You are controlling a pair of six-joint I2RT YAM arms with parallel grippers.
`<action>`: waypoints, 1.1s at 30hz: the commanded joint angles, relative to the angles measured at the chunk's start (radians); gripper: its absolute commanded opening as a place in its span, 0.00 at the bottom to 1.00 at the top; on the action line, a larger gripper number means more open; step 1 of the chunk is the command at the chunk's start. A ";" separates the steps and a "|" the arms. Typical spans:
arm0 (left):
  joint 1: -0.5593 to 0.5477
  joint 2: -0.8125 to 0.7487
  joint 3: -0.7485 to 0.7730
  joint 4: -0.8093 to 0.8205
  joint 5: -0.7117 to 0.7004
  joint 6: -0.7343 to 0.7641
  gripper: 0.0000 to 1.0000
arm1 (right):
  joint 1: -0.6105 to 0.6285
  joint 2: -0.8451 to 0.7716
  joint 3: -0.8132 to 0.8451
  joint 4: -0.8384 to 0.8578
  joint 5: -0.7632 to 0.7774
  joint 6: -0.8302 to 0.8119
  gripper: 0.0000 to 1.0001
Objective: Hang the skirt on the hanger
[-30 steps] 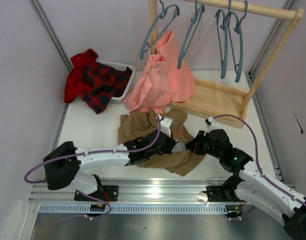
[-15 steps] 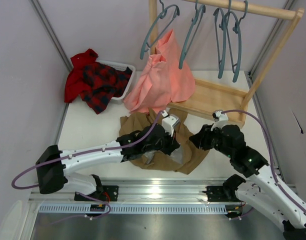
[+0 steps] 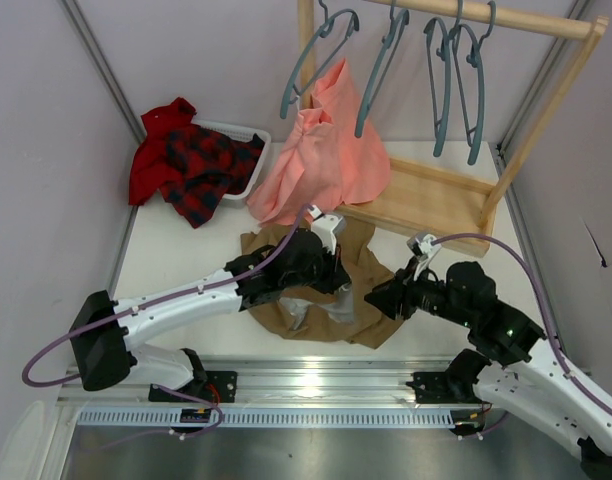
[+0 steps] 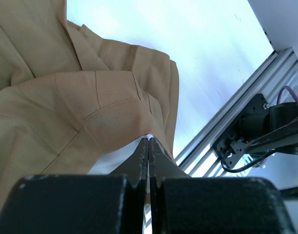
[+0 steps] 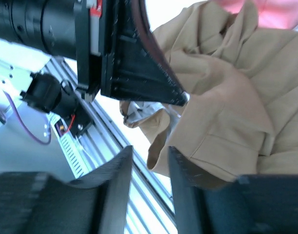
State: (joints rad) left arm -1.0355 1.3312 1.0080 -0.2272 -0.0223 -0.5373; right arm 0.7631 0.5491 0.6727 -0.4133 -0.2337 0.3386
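Presently gathering skirt off the table centre, with left gripper pinched on a fold and right gripper parted just at its 3 o'clock edge; next probably calls for pinching there, then lifting toward hanger at 12 o'clock.

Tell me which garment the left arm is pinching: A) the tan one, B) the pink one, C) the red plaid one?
A: the left wrist view shows the left end effector shut on a fold of the tan skirt.
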 commanded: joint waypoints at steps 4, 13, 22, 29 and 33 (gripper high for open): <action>0.014 -0.033 0.024 -0.029 0.048 -0.049 0.00 | 0.080 0.076 0.007 0.042 0.160 -0.016 0.54; 0.046 -0.030 0.052 -0.096 0.041 -0.049 0.00 | 0.316 0.248 0.028 0.123 0.480 -0.102 0.70; 0.069 -0.044 0.069 -0.112 0.079 -0.075 0.00 | 0.450 0.247 -0.074 0.292 0.778 -0.180 0.74; 0.086 -0.020 0.119 -0.175 0.114 -0.073 0.00 | 0.547 0.178 -0.203 0.484 0.759 -0.457 0.72; 0.091 -0.006 0.142 -0.201 0.128 -0.073 0.00 | 0.570 0.183 -0.239 0.593 0.779 -0.481 0.72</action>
State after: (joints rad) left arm -0.9558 1.3258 1.0939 -0.4004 0.0689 -0.5949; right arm 1.3102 0.7414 0.4461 0.0032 0.5053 -0.0624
